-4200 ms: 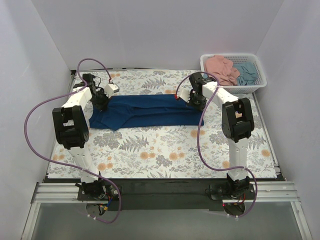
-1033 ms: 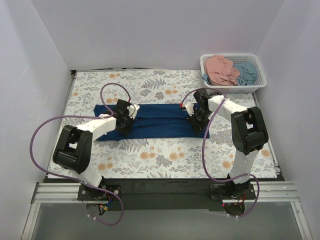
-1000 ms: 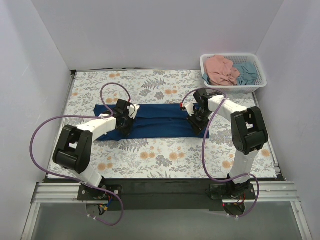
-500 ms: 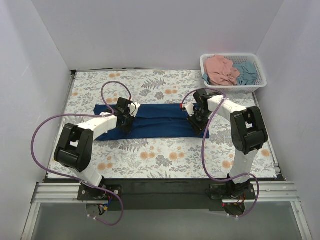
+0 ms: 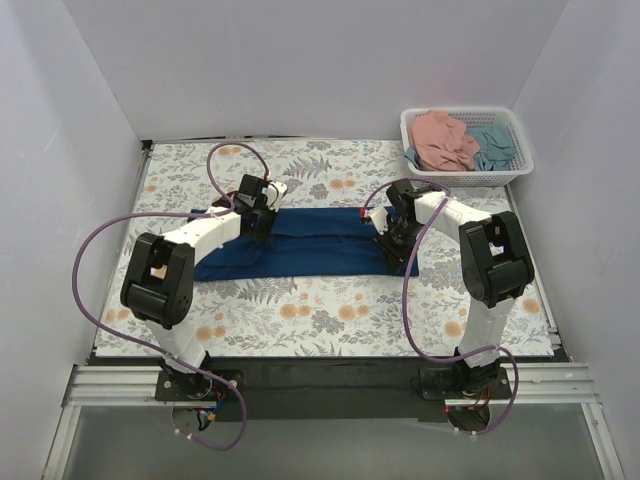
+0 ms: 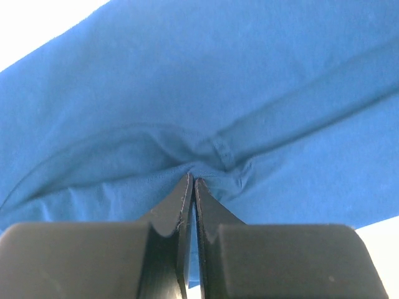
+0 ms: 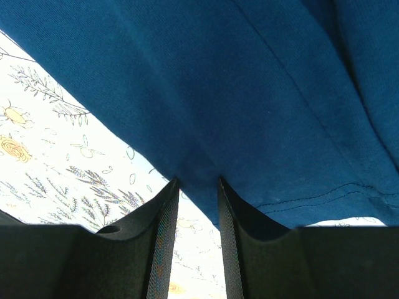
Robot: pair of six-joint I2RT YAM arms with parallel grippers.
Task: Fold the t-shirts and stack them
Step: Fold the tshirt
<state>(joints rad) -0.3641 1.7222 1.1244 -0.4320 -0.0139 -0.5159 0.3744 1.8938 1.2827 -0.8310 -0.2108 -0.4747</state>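
The left gripper [image 6: 192, 182] fingers pinch the navy t-shirt [image 5: 310, 243] tightly; the right gripper [image 7: 194, 182] fingers, narrow, rest on its edge on the counter [image 5: 330, 300].

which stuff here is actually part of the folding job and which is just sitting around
Part of the job:
navy t-shirt, pinched by the left gripper, the right gripper's parted fingers resting on it
pink t-shirt in the basket
teal t-shirt in the basket

Just lying about:
white basket
floral tablecloth

I see plain white walls [image 5: 330, 60] boxing in three sides — even, shadowless light. The table [image 5: 330, 310] wears a floral-print cloth; a dark metal rail [image 5: 330, 385] runs along its near edge.
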